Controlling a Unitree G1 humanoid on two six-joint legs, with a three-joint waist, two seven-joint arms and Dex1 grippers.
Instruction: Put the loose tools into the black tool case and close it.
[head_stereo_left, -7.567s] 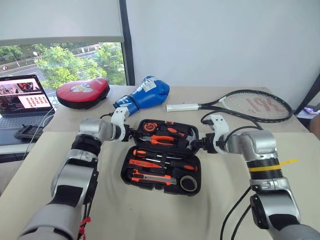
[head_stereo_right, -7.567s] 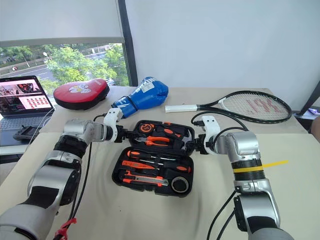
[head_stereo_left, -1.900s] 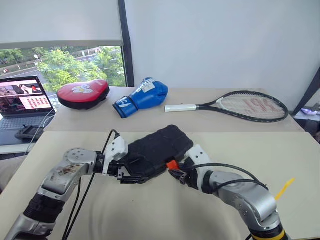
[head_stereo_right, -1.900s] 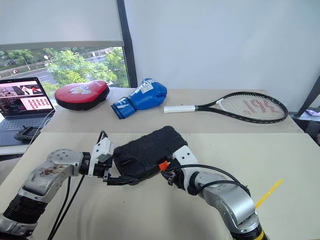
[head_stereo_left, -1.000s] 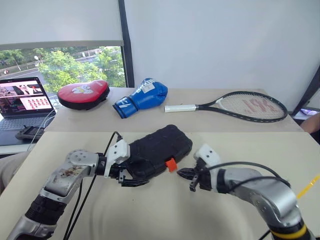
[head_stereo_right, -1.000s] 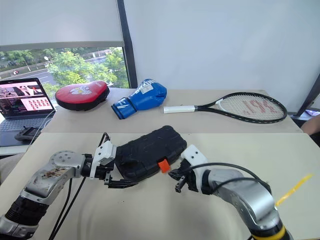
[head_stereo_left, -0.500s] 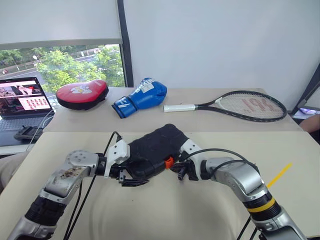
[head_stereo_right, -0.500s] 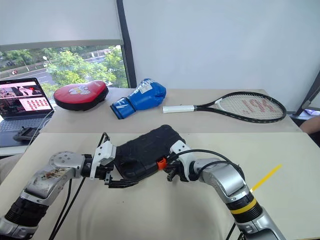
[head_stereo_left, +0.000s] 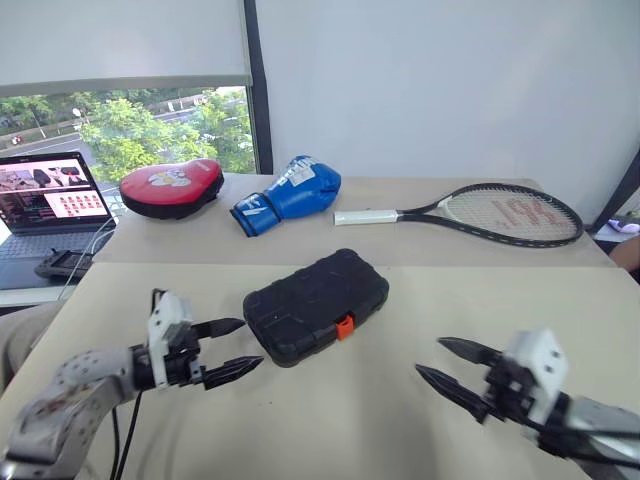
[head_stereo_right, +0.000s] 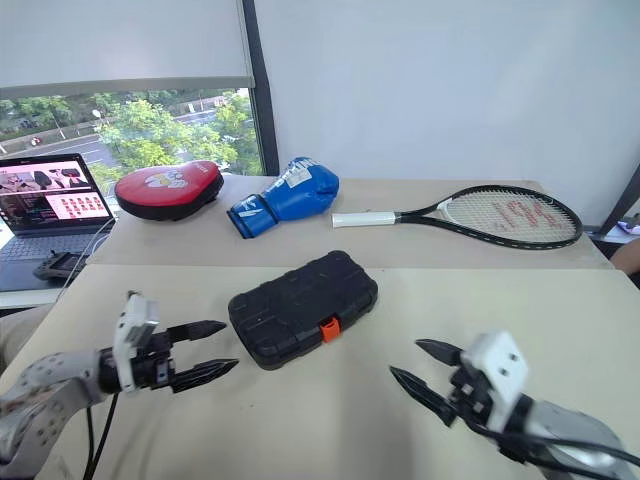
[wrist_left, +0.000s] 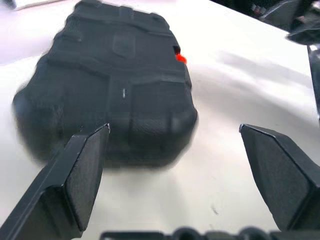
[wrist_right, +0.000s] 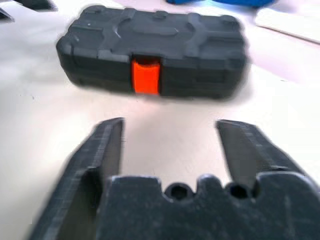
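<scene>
On the near beige table (head_stereo_left: 300, 430) sits the black tool case (head_stereo_left: 317, 305), lid down, lying at a slant with its ribbed shell facing up and its small orange latch (head_stereo_left: 345, 326) on the edge that faces the robot. Nothing touches it, folks — it lies alone on the cloth.

Left of the case, the left gripper (head_stereo_left: 232, 348) hovers with its two black fingers spread wide and empty, tips pointing toward the case's near left corner but apart from it. Over on the right, the right gripper (head_stereo_left: 447, 367) hangs low and well clear of the case, fingers likewise parted with nothing between them; from its wrist camera the orange latch (wrist_right: 146, 76) sits square ahead between the two fingers.

Beyond, on the far table, a blue boxing glove (head_stereo_left: 290, 194) lies next to a red punch pad (head_stereo_left: 172, 186), and a tennis racket (head_stereo_left: 480, 212) stretches off to the right. At the far left, a laptop (head_stereo_left: 45, 203) stands open by the window (head_stereo_left: 130, 130).
</scene>
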